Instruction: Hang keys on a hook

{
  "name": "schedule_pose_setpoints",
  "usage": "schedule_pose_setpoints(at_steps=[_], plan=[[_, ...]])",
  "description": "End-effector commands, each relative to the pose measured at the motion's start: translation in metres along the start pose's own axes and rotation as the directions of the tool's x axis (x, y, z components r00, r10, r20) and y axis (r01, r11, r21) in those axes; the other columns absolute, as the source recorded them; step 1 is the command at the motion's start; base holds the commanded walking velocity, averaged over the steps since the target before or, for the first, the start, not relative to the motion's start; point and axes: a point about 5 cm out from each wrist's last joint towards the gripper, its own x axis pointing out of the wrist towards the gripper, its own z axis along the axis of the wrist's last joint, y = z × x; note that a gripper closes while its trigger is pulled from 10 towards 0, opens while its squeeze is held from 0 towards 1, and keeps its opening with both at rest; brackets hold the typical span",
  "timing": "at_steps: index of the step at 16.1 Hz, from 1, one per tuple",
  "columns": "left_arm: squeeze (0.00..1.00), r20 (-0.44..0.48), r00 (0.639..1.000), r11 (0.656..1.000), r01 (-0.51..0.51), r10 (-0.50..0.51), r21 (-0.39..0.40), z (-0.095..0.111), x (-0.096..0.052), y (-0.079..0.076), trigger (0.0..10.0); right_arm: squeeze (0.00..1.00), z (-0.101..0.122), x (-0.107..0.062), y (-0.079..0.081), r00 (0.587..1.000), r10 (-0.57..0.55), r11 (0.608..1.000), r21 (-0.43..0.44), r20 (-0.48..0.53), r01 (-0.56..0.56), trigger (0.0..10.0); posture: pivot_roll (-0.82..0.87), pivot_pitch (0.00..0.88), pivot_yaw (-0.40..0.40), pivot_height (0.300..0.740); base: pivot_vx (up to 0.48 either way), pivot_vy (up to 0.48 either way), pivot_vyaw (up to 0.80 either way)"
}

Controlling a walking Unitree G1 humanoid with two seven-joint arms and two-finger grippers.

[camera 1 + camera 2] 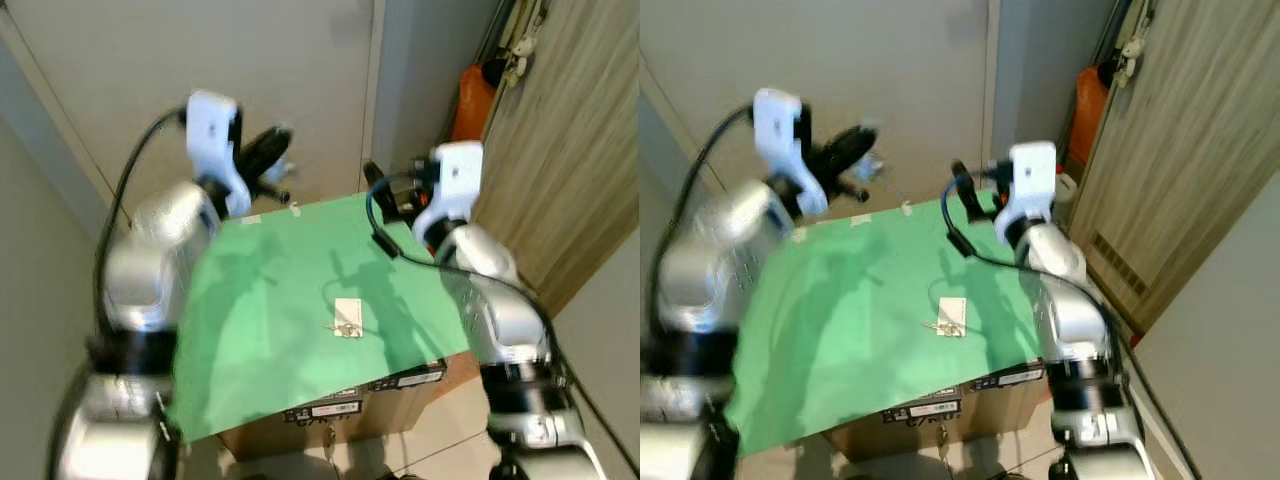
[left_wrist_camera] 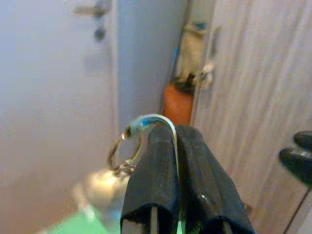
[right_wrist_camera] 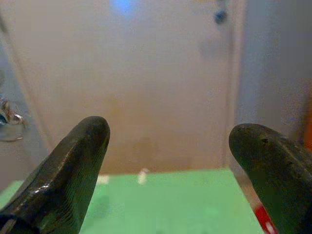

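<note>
No text can be read; the labels point(image 1: 365, 394) on the cardboard box point(image 1: 330, 425), at 6 o'clock, are too blurred.

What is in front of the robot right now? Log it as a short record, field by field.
surface: green mat on a cardboard box
left gripper: raised above the mat's far edge, shut on a key ring
right gripper: raised over the mat's far right side, fingers open, holding nothing
on mat: small white tag with keys, near the middle
background: pale door, wooden panel, orange object in the corner
hook: cannot tell
</note>
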Motion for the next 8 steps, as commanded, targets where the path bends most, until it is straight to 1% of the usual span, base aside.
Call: schedule_pose_setpoints(at_steps=[1, 2, 3, 4, 5, 7, 8], plan=[[0.0, 0.028, 0.999, 0.999, -0.034, 0.034, 0.029, 0.007, -0.002, 0.002, 0.0, 0.0, 0.004, 0.0, 0.005, 1.0, 0.003, 1.0, -0.016, 0.023, -0.003, 10.0, 0.0, 0.0, 0.065, 0.74, 0.0, 0.0, 0.0], [0.0, 0.033, 0.998, 0.998, -0.048, 0.047, 0.031, 0.002, -0.005, -0.003, 0.0, 0.0, -0.001, -0.002, 0.007, 1.0, -0.001, 1.0, -0.003, 0.016, 0.001, 10.0, 0.0, 0.0, 0.062, 0.74, 0.0, 0.0, 0.0], [0.0, 0.066, 0.996, 0.996, -0.067, 0.063, 0.054, 0.002, -0.007, -0.008, 0.0, 0.0, -0.006, -0.003, 0.01, 1.0, 0.003, 1.0, 0.0, 0.004, -0.003, 10.0, 0.0, 0.0, 0.058, 0.74, 0.0, 0.0, 0.0], [0.0, 0.076, 0.995, 0.994, -0.071, 0.065, 0.079, 0.003, -0.006, -0.011, 0.0, 0.0, -0.008, -0.003, 0.011, 1.0, -0.002, 1.0, -0.008, -0.002, 0.002, 10.0, 0.0, 0.0, 0.056, 0.74, 0.0, 0.0, 0.0], [0.0, 0.078, 0.995, 0.994, -0.074, 0.068, 0.075, 0.002, -0.005, -0.012, 0.0, 0.0, -0.009, -0.002, 0.01, 1.0, -0.009, 1.0, -0.021, -0.001, 0.009, 10.0, 0.01, 0.0, 0.053, 0.74, 0.0, 0.0, 0.0], [0.0, 0.085, 0.994, 0.992, -0.08, 0.072, 0.095, 0.001, -0.005, -0.014, 0.0, 0.0, -0.009, -0.002, 0.008, 1.0, -0.015, 1.0, -0.025, -0.001, 0.015, 10.0, 0.0, 0.0, 0.052, 0.74, 0.0, 0.0, 0.0], [0.0, 0.075, 0.995, 0.99, -0.074, 0.066, 0.116, -0.003, -0.006, -0.02, 0.0, 0.0, -0.01, -0.002, 0.007, 1.0, -0.027, 0.999, -0.029, 0.0, 0.027, 10.0, 0.0, 0.0, 0.051, 0.74, 0.0, 0.0, 0.0]])
